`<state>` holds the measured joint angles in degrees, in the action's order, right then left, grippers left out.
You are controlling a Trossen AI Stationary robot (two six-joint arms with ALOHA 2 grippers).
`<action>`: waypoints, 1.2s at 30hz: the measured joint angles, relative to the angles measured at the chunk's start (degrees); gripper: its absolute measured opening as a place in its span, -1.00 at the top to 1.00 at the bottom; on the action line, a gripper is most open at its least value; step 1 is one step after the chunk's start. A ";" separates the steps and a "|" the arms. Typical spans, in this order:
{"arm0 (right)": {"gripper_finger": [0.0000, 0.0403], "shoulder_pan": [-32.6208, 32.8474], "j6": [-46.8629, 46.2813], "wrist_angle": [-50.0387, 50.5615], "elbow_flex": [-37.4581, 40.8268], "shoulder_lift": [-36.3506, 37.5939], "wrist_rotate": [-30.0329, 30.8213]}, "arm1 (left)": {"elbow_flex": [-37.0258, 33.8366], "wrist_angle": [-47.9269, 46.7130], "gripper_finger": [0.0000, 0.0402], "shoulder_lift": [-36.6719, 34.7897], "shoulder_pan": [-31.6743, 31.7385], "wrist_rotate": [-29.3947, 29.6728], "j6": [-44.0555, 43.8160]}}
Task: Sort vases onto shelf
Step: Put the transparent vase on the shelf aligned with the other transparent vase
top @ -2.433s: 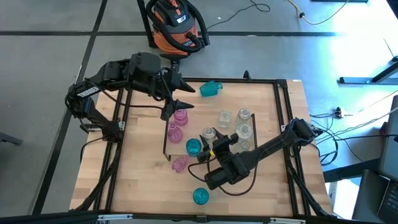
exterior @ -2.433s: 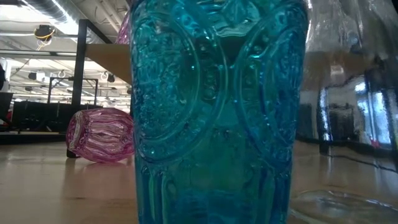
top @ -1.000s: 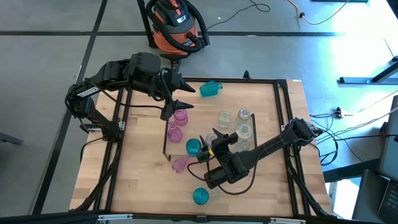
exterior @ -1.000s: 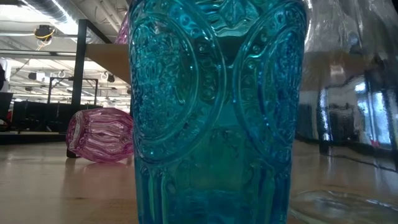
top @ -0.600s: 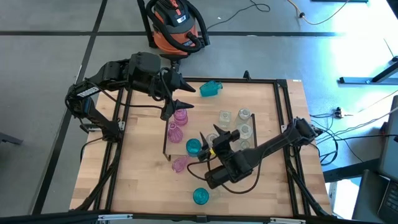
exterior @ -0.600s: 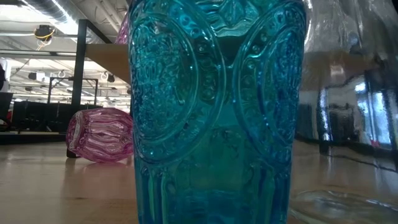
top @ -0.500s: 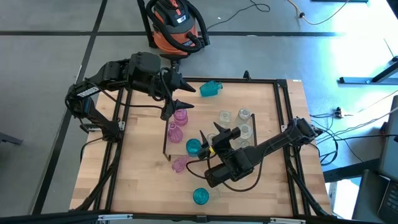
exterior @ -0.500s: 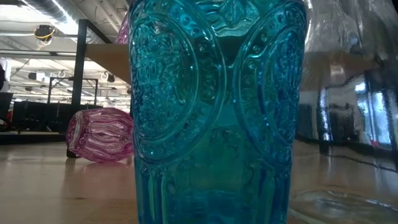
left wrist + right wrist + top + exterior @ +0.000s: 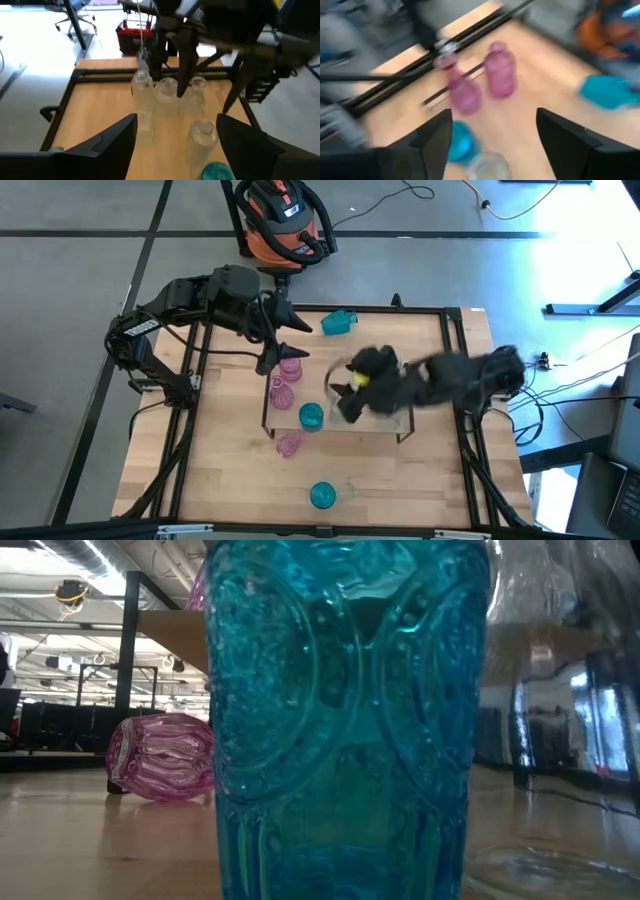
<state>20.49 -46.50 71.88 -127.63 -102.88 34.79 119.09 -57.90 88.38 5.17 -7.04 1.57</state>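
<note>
The worktop [image 9: 230, 480] is a light-wood slab in a black frame, sitting on a grey tiled floor. An orange and black shop vacuum [image 9: 282, 218] is standing just beyond its far edge, and cables are trailing over the floor past the right edge. Low view: a ceiling with ducts is showing far behind.

The shelf [image 9: 345, 427] is lying mid-worktop, a low clear platform with thin dark end brackets. Two pink vases [image 9: 288, 372] are standing at its left end; right wrist view shows them bulbous with narrow necks. A teal vase [image 9: 311, 416] is standing at the shelf's near edge. A pink vase [image 9: 288, 443] is lying on its side on the worktop, just off the shelf's near-left corner. Another teal vase [image 9: 322, 495] is sitting by the worktop's near edge, filling the low view with embossed glass. A third teal vase [image 9: 339, 322] is lying tipped near the far edge. Several clear vases [image 9: 167, 92] are standing grouped on the shelf, seen from the left wrist.

The left gripper [image 9: 284, 342] is hovering over the shelf's far-left end, fingers spread apart, holding nothing. The right gripper [image 9: 348, 392] is blurring over the shelf's middle; its fingers [image 9: 570, 145] are showing spread in its wrist view, with nothing between them.
</note>
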 joint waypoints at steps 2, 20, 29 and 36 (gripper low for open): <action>-0.20 -2.67 1.33 -0.61 0.34 1.97 -7.18 | 0.00 -1.73 -0.32 0.00 0.00 -0.65 -0.35; 0.65 -10.14 13.97 6.37 -2.08 1.19 -30.16 | 0.00 -11.99 -0.32 0.00 0.00 -0.95 -3.67; 0.37 -10.02 13.98 10.17 -2.03 -2.64 -33.14 | 0.00 -11.66 -0.32 0.00 0.00 0.08 -4.93; 0.47 -9.96 15.25 9.89 -2.10 -4.08 -35.03 | 0.00 -11.35 -0.32 0.00 -0.12 0.43 -5.83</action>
<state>10.52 -31.24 81.77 -129.73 -106.96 -0.24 119.09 -69.25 88.38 5.05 -6.61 -4.25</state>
